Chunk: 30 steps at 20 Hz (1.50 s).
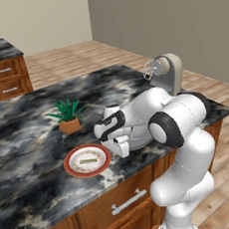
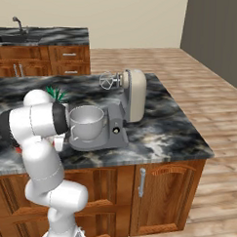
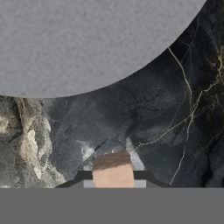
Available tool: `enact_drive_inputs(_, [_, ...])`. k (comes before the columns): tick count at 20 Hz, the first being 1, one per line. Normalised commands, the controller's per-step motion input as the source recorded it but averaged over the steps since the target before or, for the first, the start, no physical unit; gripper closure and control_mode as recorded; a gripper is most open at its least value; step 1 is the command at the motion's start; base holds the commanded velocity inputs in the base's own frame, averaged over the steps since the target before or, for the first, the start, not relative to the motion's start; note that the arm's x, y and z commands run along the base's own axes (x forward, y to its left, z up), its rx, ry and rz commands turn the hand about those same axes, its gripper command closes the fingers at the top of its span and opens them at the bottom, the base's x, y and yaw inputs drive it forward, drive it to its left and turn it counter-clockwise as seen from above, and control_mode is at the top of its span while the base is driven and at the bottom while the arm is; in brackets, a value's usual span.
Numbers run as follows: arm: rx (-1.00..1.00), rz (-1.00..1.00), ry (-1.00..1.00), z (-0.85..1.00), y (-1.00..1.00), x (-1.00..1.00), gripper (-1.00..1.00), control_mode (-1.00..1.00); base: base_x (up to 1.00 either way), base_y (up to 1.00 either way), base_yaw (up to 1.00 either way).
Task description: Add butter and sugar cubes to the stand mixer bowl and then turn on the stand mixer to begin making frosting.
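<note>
Butter [image 1: 88, 161] lies flat, pale yellowish-green, on red-rimmed plate [image 1: 72, 169].

A tan sugar cube [image 3: 113, 170] sits between the end effector [image 3: 113, 178] fingertips.

left base view: mounted behind and left of the arm, facing forward and down over the table [image 1: 28, 130], mid range. right base view: behind and right, same aim. both share the stand mixer [image 2: 128, 99], beyond the end effector [image 1: 121, 148]. hand view: looks along the end effector, very close to the table.
</note>
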Motion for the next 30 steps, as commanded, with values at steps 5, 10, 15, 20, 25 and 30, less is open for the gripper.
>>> enact_drive_inputs(5, [0.0, 0.0, 0.02, -0.11, -0.02, 0.0, 1.0, -1.0, 0.0, 0.0, 0.0])
enact_drive_inputs(10, [0.03, 0.0, 0.0, 0.04, -0.11, -0.06, 1.0, -1.0, 0.0, 0.0, 0.0])
enact_drive_inputs(15, [0.0, 0.0, 0.0, 0.37, -0.02, -0.19, 1.0, -1.0, 0.0, 0.0, 0.0])
enact_drive_inputs(20, [0.0, 0.0, 0.0, 0.51, -0.01, -0.31, 1.0, -1.0, 0.0, 0.0, 0.0])
enact_drive_inputs(25, [-0.02, -0.01, 0.0, 0.36, -0.09, -0.41, 1.0, -1.0, 0.0, 0.0, 0.0])
enact_drive_inputs(30, [-0.08, -0.05, -0.03, 0.4, -0.04, -0.25, 1.0, -1.0, 0.0, 0.0, 0.0])
